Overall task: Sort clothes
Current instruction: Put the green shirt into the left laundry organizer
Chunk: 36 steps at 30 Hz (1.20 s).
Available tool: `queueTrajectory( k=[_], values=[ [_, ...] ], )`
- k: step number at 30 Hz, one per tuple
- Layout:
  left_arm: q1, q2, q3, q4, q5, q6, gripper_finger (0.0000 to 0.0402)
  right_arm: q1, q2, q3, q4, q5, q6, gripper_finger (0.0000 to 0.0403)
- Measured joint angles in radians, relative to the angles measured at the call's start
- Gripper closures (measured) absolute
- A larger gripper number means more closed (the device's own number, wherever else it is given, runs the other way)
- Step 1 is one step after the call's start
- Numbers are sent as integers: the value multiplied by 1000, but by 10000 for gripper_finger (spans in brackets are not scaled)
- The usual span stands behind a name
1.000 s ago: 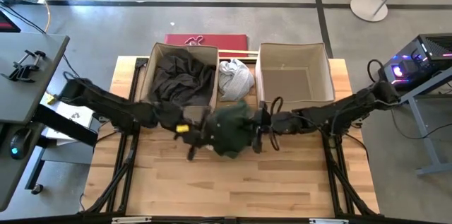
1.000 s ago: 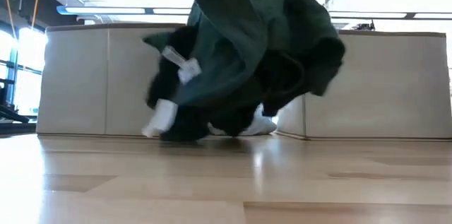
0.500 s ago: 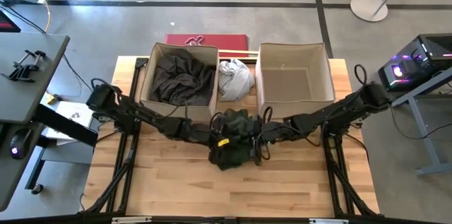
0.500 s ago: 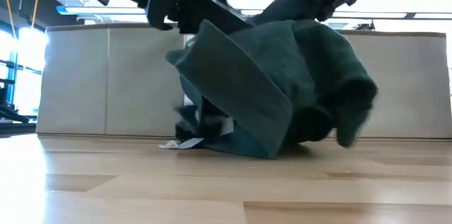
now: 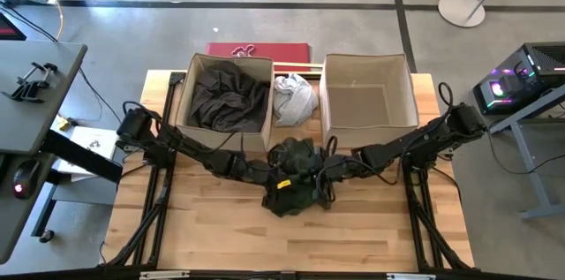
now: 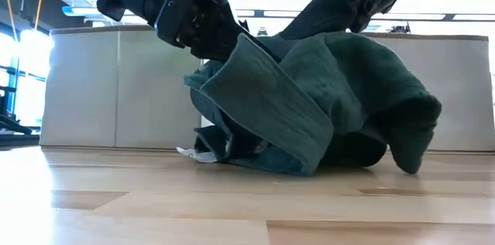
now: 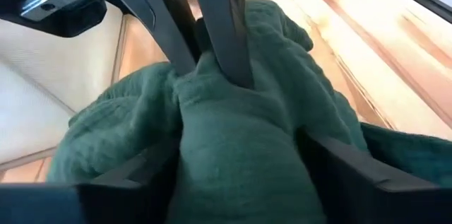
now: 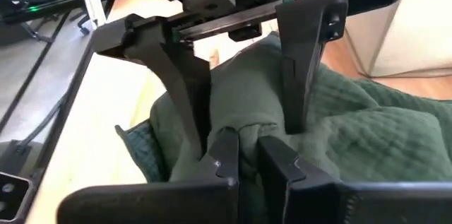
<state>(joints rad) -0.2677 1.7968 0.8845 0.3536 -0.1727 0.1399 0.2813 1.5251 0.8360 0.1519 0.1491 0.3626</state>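
The dark green garment lies bunched on the wooden table in front of the two boxes, its underside on the tabletop in the low view. My left gripper comes from the left and is open wide around a thick bunch of it. My right gripper comes from the right and is shut on a fold of the same bunch. The two grippers face each other closely. A dark grey-brown garment fills the left box. A light grey-white garment lies between the boxes. The plaid shirt and the small black garment do not show. My left gripper has a thick upper bunch of the green garment between its wide-apart fingers, both lying against the cloth. It slants down from the table's left. A ridge of cloth rises to it; the rest lies on the table. My right gripper pinches a raised fold at the garment's top between its two fingers, several layers thick. It slants down from the table's right, close to the left fingers. The cloth below it sags slack onto the table.
Two beige fabric boxes stand at the far side: the left one and the right one, whose floor shows bare. A red flat thing lies behind them. Bare tabletop stretches toward the near edge.
The green garment hung clear of the table from my right gripper; it has come down and now rests bunched on the tabletop. My right gripper has gone down and a little toward the near edge. My left gripper has gone toward the table's right, onto the garment.
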Motion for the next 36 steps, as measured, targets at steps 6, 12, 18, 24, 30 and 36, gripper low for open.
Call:
queueTrajectory(
  k=[6, 12, 18, 24, 30, 36],
  values=[
    [-1, 6, -7, -50, 69, -12, 279, 0, -6, 5, 24, 0, 29, 349],
    [-8, -33, -4, -90, 199, -125, 382, 2, -23, 27, -64, -97, -27, 261],
    [-51, -232, -7, -196, 81, -93, 370, 30, -113, 69, -258, 13, -31, 230],
    [-93, -545, -6, -213, -295, -3, 367, 85, -201, 70, -400, 288, 3, 231],
    [-121, -793, -5, -68, -711, 315, 363, 126, -190, 68, -400, 371, 2, 231],
    [-35, -911, -3, 60, -923, 698, 363, 137, -172, 67, -414, 377, 2, 231]
  ],
)
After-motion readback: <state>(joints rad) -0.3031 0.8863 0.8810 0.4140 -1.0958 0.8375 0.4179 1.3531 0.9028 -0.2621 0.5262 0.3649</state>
